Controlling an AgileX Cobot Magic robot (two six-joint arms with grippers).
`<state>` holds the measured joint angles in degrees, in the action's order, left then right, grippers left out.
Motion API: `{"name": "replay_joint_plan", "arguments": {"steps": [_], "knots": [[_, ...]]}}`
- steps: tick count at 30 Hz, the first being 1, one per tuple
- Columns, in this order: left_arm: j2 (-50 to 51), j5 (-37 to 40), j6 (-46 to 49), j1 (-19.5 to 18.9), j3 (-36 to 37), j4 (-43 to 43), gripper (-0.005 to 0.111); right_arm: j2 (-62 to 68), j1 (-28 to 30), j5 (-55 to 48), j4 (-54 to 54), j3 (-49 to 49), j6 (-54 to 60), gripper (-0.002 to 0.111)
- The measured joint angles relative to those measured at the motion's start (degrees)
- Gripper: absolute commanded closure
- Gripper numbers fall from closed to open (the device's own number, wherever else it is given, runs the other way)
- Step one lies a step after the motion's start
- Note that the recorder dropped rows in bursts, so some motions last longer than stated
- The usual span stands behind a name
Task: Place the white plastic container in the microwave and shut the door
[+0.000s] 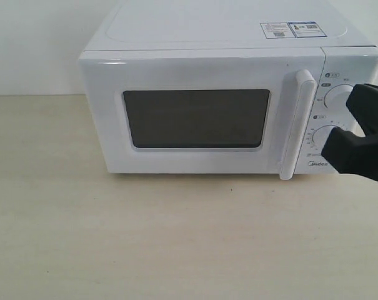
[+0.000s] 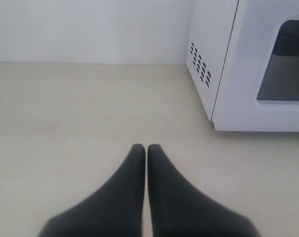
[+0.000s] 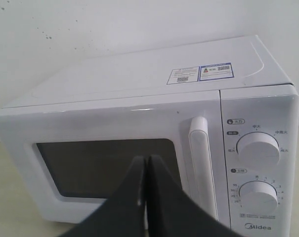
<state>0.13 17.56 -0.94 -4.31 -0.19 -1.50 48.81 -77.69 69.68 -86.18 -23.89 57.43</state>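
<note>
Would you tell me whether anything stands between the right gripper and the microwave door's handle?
Nothing visible does. The right gripper, shut, hangs in open air in front of the microwave, and the handle on the closed door is bare. The white plastic container appears in no view.

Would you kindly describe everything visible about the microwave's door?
The door looks like glossy white plastic, shut flush against the microwave, upright. It has a dark, rounded-cornered window and a vertical white bar handle at the edge beside the dials. Nothing visibly touches it; the right fingers sit before the dials.
</note>
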Motion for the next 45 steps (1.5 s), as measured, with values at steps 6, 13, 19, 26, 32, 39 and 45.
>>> {"name": "replay_joint_plan", "arguments": {"steps": [6,13,19,26,32,39,45], "knots": [[0.0,0.0,0.0,0.0,0.0,0.0,0.103,-0.68,0.47,-0.23,-0.55,0.0,-0.32,0.108],[0.0,0.0,0.11,0.0,0.0,0.0,0.103,-11.55,24.85,-30.98,-1.62,0.0,2.22,0.108],[0.0,0.0,0.11,0.0,0.0,0.0,0.103,-23.69,48.08,-50.1,-1.3,6.03,5.07,0.108],[0.0,0.0,0.21,0.0,0.0,0.0,0.103,-37.03,56.43,-54.03,-1.19,14.65,5.37,0.108],[0.0,0.0,0.33,0.0,0.0,0.0,0.103,-48.42,65.97,-55.36,-1.19,17.89,5.49,0.108],[0.0,0.0,0.33,0.0,0.0,0.0,0.103,-48.53,77.15,-64.67,-1.19,17.89,5.49,0.108],[0.0,0.0,0.33,0.0,0.0,0.0,0.103,-48.53,77.69,-71.29,-1.19,17.89,-1.51,0.108]]}}
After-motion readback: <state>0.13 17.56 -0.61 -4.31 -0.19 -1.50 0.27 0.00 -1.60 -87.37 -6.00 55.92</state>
